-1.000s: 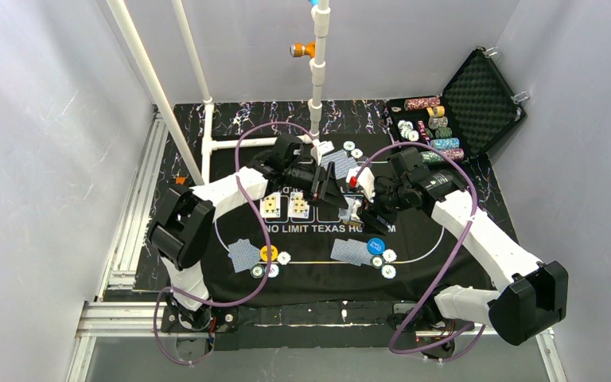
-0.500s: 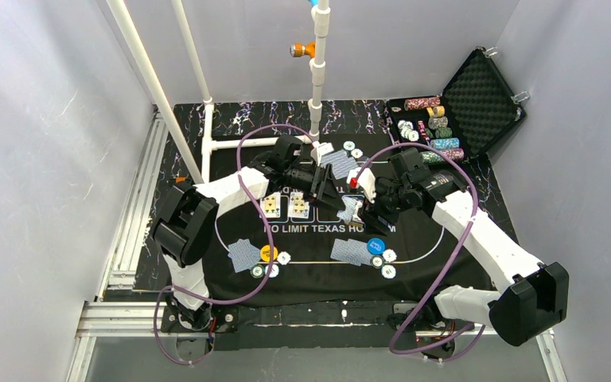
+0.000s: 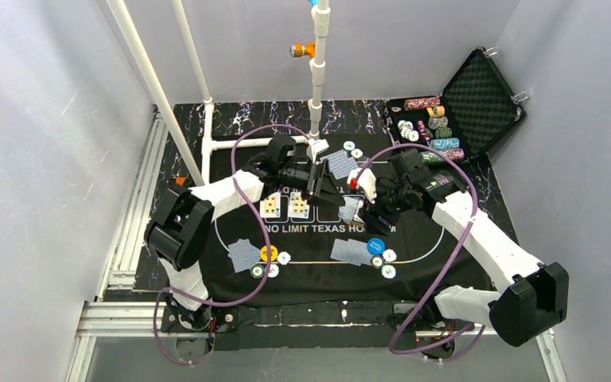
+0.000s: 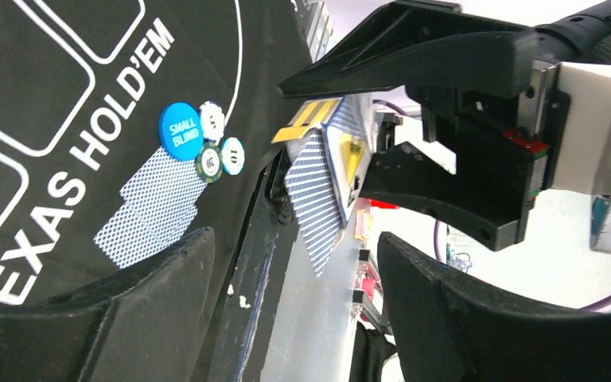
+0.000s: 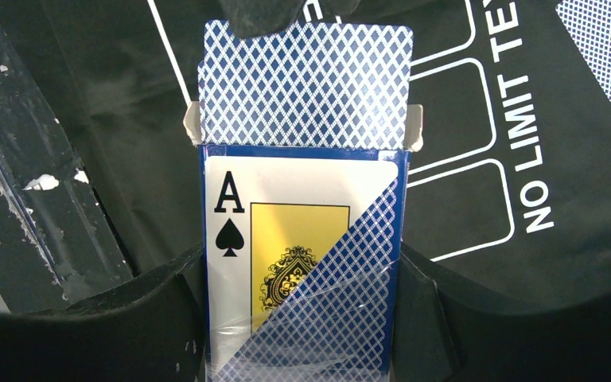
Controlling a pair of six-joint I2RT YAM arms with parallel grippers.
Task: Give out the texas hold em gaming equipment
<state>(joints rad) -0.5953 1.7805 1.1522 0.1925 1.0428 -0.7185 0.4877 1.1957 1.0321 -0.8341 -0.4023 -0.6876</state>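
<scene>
The card box [image 5: 302, 239] is pinched by the right tool [image 5: 302, 270] over the middle of the black mat [image 3: 318, 274]. A blue-backed card [image 5: 306, 87] is poked out of it, between the spread fingers of the left tool [image 4: 294, 239].

Dealt cards [image 3: 243, 255] and chips [image 3: 284, 258] are laid at 7, 5 and 12 o'clock. The yellow disc [image 3: 268, 253] and blue disc [image 3: 376, 245] are placed too. Only two face-up cards [image 3: 286, 207] are set down, so more seem needed. Stacked chips are kept in the case [image 3: 485, 99] at 2 o'clock.

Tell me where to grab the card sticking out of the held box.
Pinch the card by its exposed end, beyond the mouth of the box. Come in from the open top, jaws across its flat faces; the box sleeves the rest.
</scene>
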